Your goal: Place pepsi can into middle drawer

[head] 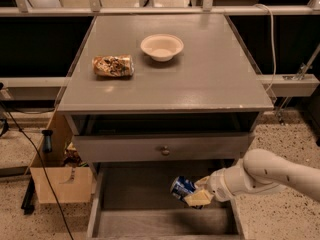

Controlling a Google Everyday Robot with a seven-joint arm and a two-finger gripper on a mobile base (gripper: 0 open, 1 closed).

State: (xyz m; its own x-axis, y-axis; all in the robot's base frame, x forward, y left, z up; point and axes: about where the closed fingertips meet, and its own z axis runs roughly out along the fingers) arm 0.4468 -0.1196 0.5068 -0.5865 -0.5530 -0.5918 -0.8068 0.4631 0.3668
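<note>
The pepsi can [182,187], blue with silver ends, is held tilted in my gripper [195,194] above the floor of the middle drawer [135,189]. The drawer is pulled out wide open below the cabinet's grey drawer front with a round knob [163,150]. My white arm [265,176] reaches in from the right, over the drawer's right side wall. The gripper is shut on the can, which hangs near the drawer's right half, a little above the floor.
A white bowl [161,46] and a brown-gold patterned can [113,66] lying on its side rest on the cabinet top [210,74]. A cardboard box [55,176] with cables stands left of the cabinet. A rail runs behind.
</note>
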